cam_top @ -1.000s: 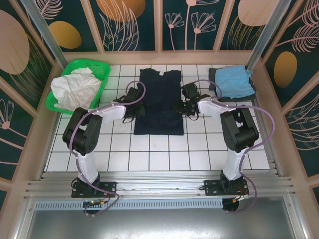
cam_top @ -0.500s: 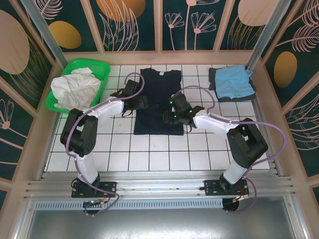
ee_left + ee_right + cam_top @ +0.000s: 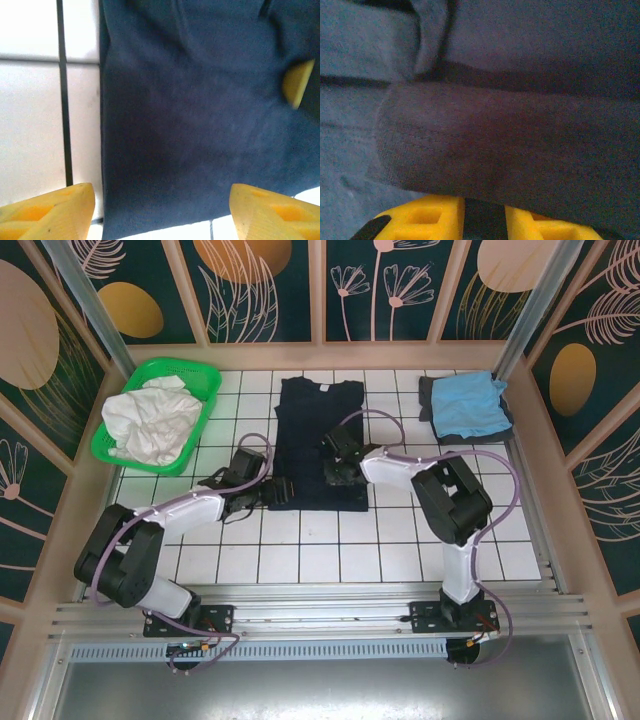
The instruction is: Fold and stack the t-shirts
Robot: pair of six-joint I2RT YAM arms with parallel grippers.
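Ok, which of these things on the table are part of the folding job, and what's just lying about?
Job: navy t-shirt, spread mid-table; light blue t-shirt lying on dark grey t-shirt, far right.
Lying about: green basket, far left, holding white cloth.

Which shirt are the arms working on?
The navy shirt, spread flat mid-table, with the left gripper and right gripper at it. The light blue shirt lies apart on a grey one, back right.

Claw (image 3: 160, 206) spread over navy t-shirt (image 3: 190, 125), white tiles (image 3: 30, 110)
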